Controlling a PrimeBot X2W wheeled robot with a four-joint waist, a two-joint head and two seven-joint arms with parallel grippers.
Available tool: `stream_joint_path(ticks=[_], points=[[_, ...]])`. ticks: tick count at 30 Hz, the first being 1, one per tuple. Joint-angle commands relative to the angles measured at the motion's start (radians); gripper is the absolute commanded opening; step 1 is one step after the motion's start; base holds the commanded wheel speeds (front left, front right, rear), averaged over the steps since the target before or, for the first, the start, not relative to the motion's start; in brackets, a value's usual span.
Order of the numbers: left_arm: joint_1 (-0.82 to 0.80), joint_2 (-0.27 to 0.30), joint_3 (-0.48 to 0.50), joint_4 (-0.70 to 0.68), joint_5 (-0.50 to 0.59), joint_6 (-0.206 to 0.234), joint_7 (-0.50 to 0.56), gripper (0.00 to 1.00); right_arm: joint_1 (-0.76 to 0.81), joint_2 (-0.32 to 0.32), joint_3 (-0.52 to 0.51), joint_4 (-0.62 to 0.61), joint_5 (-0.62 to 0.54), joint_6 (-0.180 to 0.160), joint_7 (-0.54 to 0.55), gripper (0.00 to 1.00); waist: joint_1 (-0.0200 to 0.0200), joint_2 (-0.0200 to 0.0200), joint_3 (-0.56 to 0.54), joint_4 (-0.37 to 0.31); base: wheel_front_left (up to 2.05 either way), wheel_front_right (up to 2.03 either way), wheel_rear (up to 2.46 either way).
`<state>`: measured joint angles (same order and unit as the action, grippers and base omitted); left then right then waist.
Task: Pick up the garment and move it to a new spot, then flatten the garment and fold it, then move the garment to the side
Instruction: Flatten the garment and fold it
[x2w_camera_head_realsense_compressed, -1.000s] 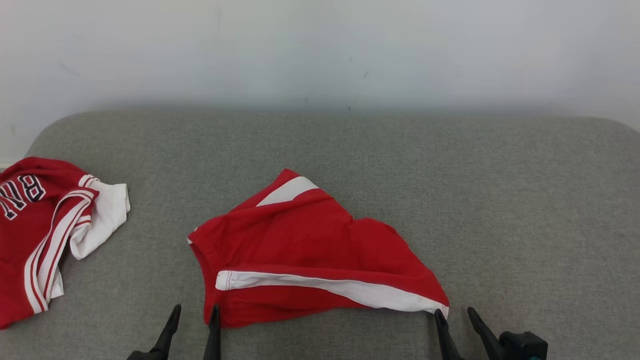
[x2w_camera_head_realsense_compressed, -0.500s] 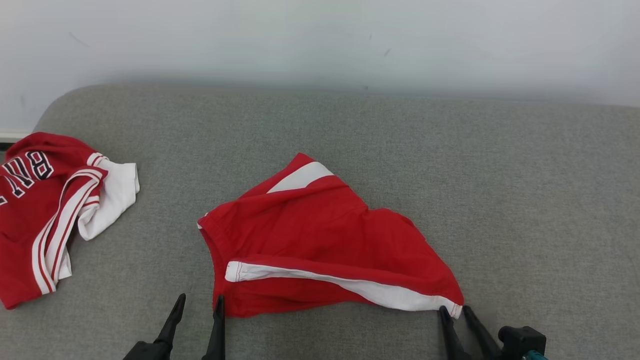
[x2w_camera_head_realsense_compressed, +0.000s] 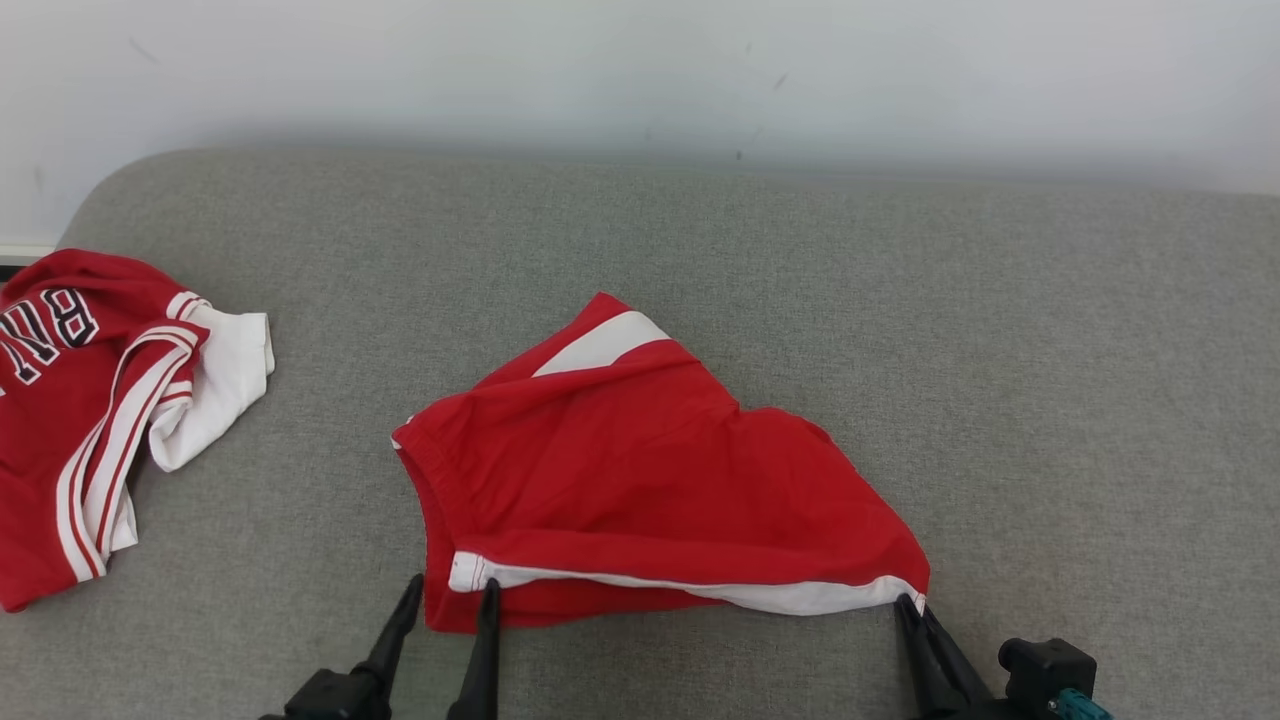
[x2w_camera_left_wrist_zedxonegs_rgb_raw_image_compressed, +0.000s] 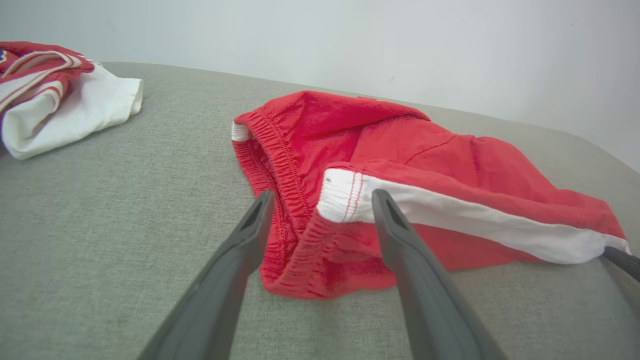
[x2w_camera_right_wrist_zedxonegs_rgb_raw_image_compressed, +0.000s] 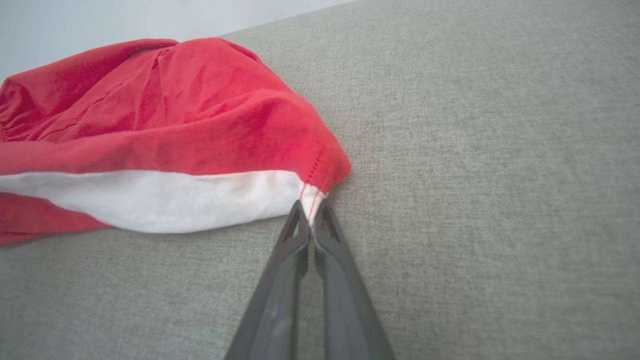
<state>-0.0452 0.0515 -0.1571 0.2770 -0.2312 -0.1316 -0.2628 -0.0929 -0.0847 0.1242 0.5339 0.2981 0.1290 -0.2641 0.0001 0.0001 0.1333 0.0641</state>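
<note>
Your red shorts with a white side stripe (x2w_camera_head_realsense_compressed: 640, 470) lie crumpled near the front middle of the surface, waistband toward your left and leg hem toward your right. Your right gripper (x2w_camera_head_realsense_compressed: 912, 603) is pinched together on the hem corner where the white stripe ends; the right wrist view shows only a sliver of cloth between the tips, so I judge that hold thin. Your left gripper (x2w_camera_head_realsense_compressed: 452, 590) stands with its fingers apart, straddling the waistband corner where the stripe begins, with nothing clamped yet. Push it a little deeper so both layers of elastic sit between the fingers, then close. Lift both corners together and level, so the cloth hangs from the striped edge rather than dragging.

The grey woven cushion (x2w_camera_head_realsense_compressed: 1000, 350) is broad, with plenty of bare room to the right and behind for the new spot. A pale wall (x2w_camera_head_realsense_compressed: 640, 70) backs it. A red and white jersey with dark lettering (x2w_camera_head_realsense_compressed: 90, 400) lies at the far left; steer away from it.
</note>
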Motion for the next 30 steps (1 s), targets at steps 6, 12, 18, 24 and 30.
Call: stream_joint_path(ticks=[6,12,18,24,30], points=[[-0.023,0.025,-0.057,-0.004,-0.092,0.002,-0.003,1.00,0.004,-0.007,0.005,-0.013,-0.011,0.003,0.000,0.00,-0.0001,-0.0001,-0.001,0.002,0.00,0.00,0.00],[-0.046,0.057,-0.128,0.058,-0.191,0.002,-0.003,1.00,-0.008,-0.010,0.018,-0.016,-0.011,0.003,0.000,0.00,-0.0001,-0.0001,0.001,0.000,0.00,0.00,0.00],[-0.039,0.079,-0.168,0.068,-0.244,0.002,-0.003,1.00,-0.005,-0.012,0.012,-0.019,-0.013,0.003,0.000,0.00,-0.0001,-0.0001,0.005,0.001,0.00,0.00,0.00],[-0.025,0.104,-0.204,0.058,-0.283,0.002,-0.003,0.25,-0.005,-0.010,0.008,-0.022,-0.014,0.003,0.000,0.00,-0.0001,-0.0001,0.006,0.006,0.00,0.00,0.00],[-0.017,0.129,-0.238,0.040,-0.299,0.002,-0.003,0.00,-0.006,-0.010,-0.002,-0.026,-0.014,0.003,0.000,0.00,-0.0001,-0.0001,-0.007,0.015,0.00,0.00,0.00]])
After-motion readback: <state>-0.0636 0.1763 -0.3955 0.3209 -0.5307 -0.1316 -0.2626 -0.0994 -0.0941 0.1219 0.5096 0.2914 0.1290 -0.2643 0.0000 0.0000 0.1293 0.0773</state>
